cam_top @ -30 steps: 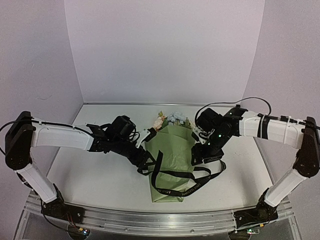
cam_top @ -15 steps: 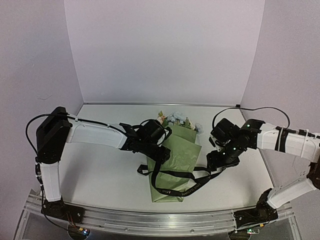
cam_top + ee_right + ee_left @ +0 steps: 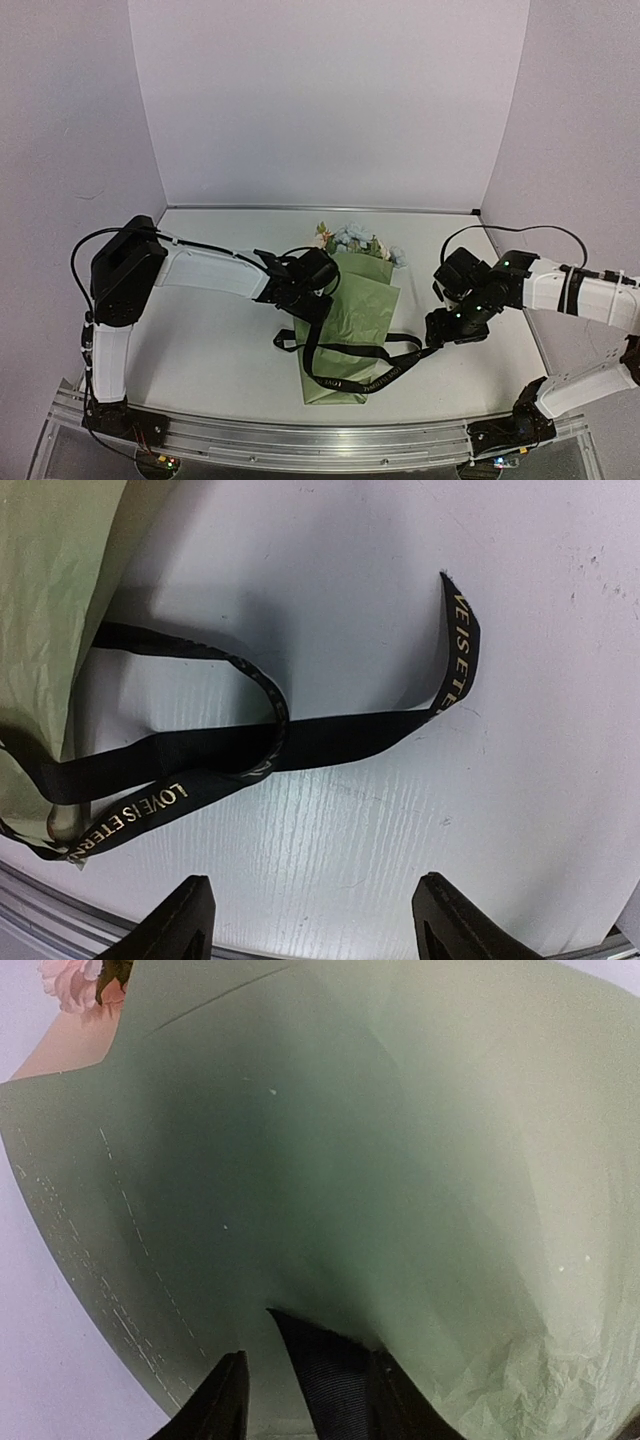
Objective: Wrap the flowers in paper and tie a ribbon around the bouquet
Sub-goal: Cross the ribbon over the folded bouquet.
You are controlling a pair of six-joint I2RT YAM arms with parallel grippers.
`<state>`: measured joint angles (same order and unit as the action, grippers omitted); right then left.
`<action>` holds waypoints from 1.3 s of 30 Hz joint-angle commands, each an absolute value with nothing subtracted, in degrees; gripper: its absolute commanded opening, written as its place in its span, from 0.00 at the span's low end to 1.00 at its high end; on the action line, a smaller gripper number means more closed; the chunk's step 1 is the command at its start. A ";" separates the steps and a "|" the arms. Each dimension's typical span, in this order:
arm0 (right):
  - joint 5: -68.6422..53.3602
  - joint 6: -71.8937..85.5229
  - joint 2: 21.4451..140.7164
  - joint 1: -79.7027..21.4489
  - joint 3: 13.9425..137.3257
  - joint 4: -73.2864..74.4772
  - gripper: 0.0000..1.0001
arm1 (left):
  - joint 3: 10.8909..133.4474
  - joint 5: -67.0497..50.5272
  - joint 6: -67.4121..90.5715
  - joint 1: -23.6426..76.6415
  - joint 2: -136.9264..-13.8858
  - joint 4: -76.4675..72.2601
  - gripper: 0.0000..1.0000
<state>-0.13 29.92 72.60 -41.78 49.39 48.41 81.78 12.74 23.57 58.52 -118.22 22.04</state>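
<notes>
The bouquet lies mid-table, a green paper cone with the flowers at its far end. The black ribbon crosses the cone's lower half, and a loop trails right onto the table. My left gripper hovers at the cone's upper left edge. In the left wrist view the ribbon's end stands between its fingers against the right one, with a gap to the left one. My right gripper is open over bare table just right of the cone. The lettered ribbon lies ahead of it, untouched.
White table with pale walls behind and at both sides. A metal rail runs along the near edge. The right arm's black cable arcs above its forearm. A pink bloom shows past the paper's edge.
My left arm swung right onto the cone's left edge and its jaws narrowed around the ribbon's end. My right arm pulled back from the cone toward the right.
</notes>
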 commanded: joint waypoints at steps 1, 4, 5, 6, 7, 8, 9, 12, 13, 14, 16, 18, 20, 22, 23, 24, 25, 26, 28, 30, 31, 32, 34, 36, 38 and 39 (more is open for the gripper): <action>0.44 31.32 71.11 -41.03 48.25 46.61 0.70 | 83.83 13.43 25.76 58.71 -119.18 20.55 0.34; 0.46 32.00 71.10 -40.50 47.72 46.05 0.70 | 83.77 12.99 26.66 58.71 -119.67 19.49 0.28; 0.47 32.25 71.14 -40.30 47.59 45.94 0.70 | 83.59 13.00 26.92 58.74 -119.55 18.98 0.25; 0.48 32.51 71.23 -40.06 47.44 45.86 0.69 | 83.37 13.16 27.11 58.75 -119.30 18.41 0.22; 0.46 32.78 71.34 -39.79 47.30 45.80 0.69 | 83.16 13.45 27.27 58.72 -118.99 17.88 0.19; 0.44 33.15 71.55 -39.60 47.17 45.78 0.69 | 82.97 13.93 27.39 58.65 -118.55 17.62 0.16; 0.44 33.65 71.87 -39.38 47.05 45.69 0.69 | 82.64 14.45 27.42 58.63 -117.97 17.00 0.13; -0.63 35.01 72.85 -38.48 46.90 45.35 0.69 | 80.97 16.10 27.32 58.52 -116.04 15.06 0.04; -0.35 35.47 73.21 -38.29 46.83 45.14 0.70 | 80.34 16.48 27.20 58.45 -115.04 14.24 0.02; -0.14 35.90 73.57 -38.16 46.74 44.77 0.70 | 79.55 16.95 27.12 58.40 -113.98 13.34 0.01; 0.00 36.67 74.57 -37.68 46.88 44.40 0.71 | 77.68 17.55 26.79 58.18 -111.87 11.34 0.00; 0.79 37.64 76.13 -37.23 47.36 44.17 0.71 | 76.04 18.63 26.72 57.74 -109.32 10.19 0.00; 1.78 38.52 77.79 -36.82 48.11 43.82 0.71 | 74.39 19.13 26.72 56.78 -106.83 9.18 0.00; 1.89 39.09 79.32 -36.77 48.81 43.25 0.72 | 73.10 17.06 26.93 55.05 -104.99 9.36 0.00; 1.95 39.34 79.93 -36.73 49.17 43.03 0.73 | 72.73 16.03 27.09 54.38 -104.27 9.83 0.00; 2.00 39.52 80.35 -36.70 49.46 42.90 0.73 | 72.41 15.10 27.16 53.95 -103.73 10.39 0.01; 2.00 39.63 80.64 -36.72 49.64 42.83 0.73 | 72.09 13.95 26.99 53.63 -103.32 10.92 0.03; 1.98 39.74 80.73 -36.69 49.76 42.76 0.73 | 72.21 12.71 26.94 53.55 -103.24 11.79 0.07; 1.87 39.87 80.62 -36.74 49.68 42.72 0.73 | 73.05 8.94 28.28 53.61 -103.91 14.35 0.30; 1.49 39.95 80.19 -36.74 49.46 42.68 0.75 | 73.37 6.25 30.92 54.57 -104.92 16.19 0.52; 1.48 40.04 79.94 -36.73 49.20 42.70 0.76 | 73.43 6.17 32.20 55.39 -105.42 17.13 0.59; 1.49 40.11 79.67 -36.70 48.97 42.71 0.77 | 73.65 6.11 33.56 56.21 -105.93 18.36 0.63; 1.77 40.14 78.98 -36.69 48.52 42.71 0.80 | 73.95 5.48 35.78 57.38 -106.91 19.66 0.69; 2.00 40.08 78.38 -36.66 48.20 42.72 0.81 | 74.34 5.30 37.73 57.98 -107.91 20.67 0.70; 1.99 40.04 77.94 -36.70 47.90 42.80 0.81 | 75.31 6.13 38.84 58.26 -109.03 22.13 0.70; 2.02 40.06 77.76 -36.66 47.72 42.80 0.81 | 75.74 6.44 39.09 58.34 -109.71 22.79 0.69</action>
